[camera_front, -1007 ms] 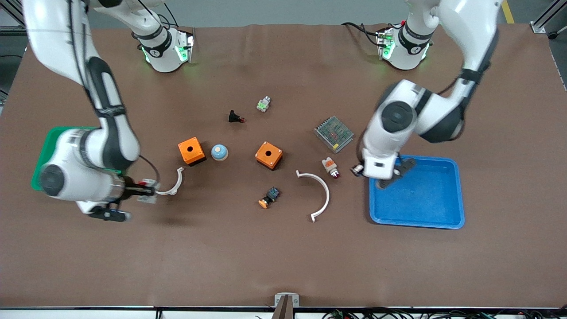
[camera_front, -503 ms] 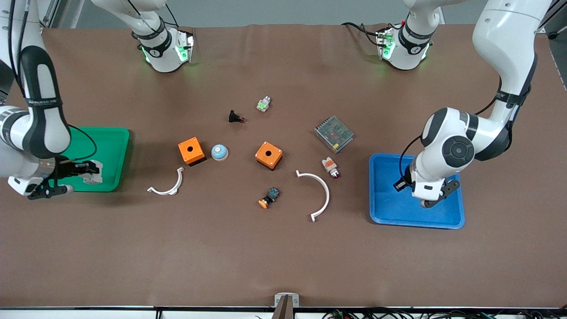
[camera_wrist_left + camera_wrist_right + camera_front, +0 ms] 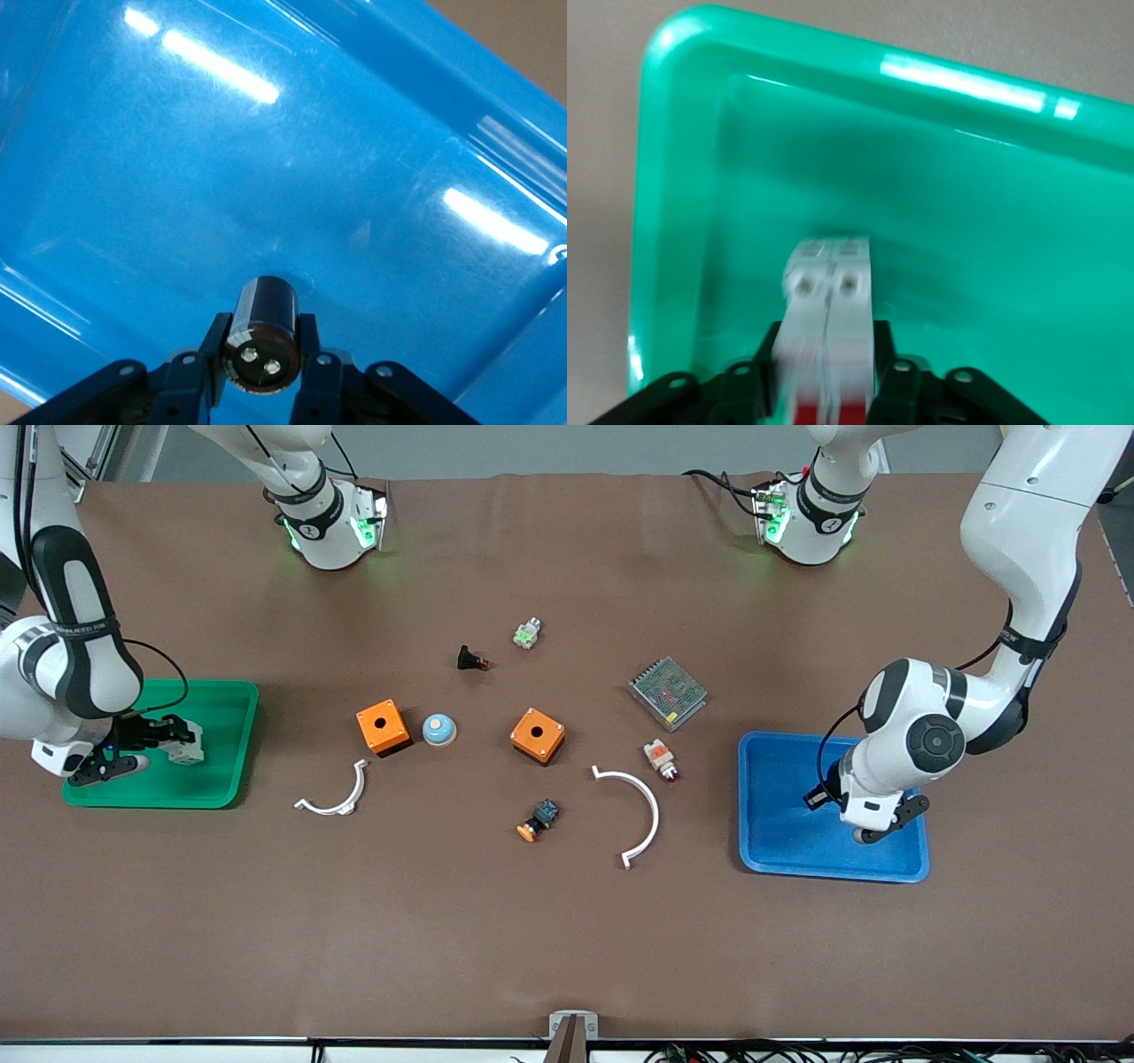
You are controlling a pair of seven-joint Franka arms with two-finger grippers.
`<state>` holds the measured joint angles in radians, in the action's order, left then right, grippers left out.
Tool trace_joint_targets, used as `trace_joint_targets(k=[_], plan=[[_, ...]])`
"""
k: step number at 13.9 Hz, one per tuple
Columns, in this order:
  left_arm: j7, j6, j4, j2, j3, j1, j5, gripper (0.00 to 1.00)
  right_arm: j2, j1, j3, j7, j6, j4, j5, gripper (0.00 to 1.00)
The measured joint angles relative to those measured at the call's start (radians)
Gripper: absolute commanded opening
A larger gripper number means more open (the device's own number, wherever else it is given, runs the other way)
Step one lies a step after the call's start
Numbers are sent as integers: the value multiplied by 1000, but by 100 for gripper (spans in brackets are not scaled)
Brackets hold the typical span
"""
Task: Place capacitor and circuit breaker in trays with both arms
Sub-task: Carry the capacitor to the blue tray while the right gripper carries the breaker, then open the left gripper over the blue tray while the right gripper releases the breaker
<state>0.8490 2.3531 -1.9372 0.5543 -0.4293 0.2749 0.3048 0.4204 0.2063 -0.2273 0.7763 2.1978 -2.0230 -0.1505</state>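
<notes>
My left gripper (image 3: 819, 795) is shut on the capacitor (image 3: 261, 332), a small black cylinder with two metal dots on its end, and holds it over the floor of the blue tray (image 3: 904, 868); the tray also shows in the left wrist view (image 3: 177, 177). My right gripper (image 3: 182, 744) is opening to let go of the circuit breaker (image 3: 830, 310), a white-grey block with a red patch, low over the green tray (image 3: 221, 788). In the right wrist view the breaker hangs over the green tray (image 3: 1010, 221) near a corner. The breaker also shows in the front view (image 3: 188, 748).
Between the trays lie two orange boxes (image 3: 383, 727) (image 3: 537, 735), a blue dome (image 3: 438, 729), two white curved strips (image 3: 340, 801) (image 3: 640, 816), a mesh-covered metal box (image 3: 667, 692), a white-and-orange part with a red lens (image 3: 660, 759), a black button part (image 3: 469, 660), and other small parts.
My right gripper carried the circuit breaker from beside the small white strip to over the green tray. My left gripper moved from the blue tray's edge to over its floor with the capacitor.
</notes>
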Motion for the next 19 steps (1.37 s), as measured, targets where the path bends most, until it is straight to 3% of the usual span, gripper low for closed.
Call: trace_joint_targets(k=[5,9,10,11,13,14,19], plan=[[-1,3,-14,3,0,4,40,1,-66,-52,17,-55,-357,304,0,100],[-3,5,-26,14,0,14,46,9,-177,-149,23,-346,-489,381,0,100],[-4,5,-26,13,-1,15,46,16,-205,-173,24,-420,-510,389,0,100],[-4,5,-26,13,-1,15,46,31,-225,-188,25,-482,-525,403,0,100],[-4,5,-26,13,-1,15,47,93,-240,-201,26,-537,-554,450,3,100],[-5,5,-26,14,-1,15,47,100,-241,-213,28,-562,-560,468,18,100],[-24,-13,-4,-26,-7,17,49,100,-243,-335,46,-851,-556,555,61,100]])
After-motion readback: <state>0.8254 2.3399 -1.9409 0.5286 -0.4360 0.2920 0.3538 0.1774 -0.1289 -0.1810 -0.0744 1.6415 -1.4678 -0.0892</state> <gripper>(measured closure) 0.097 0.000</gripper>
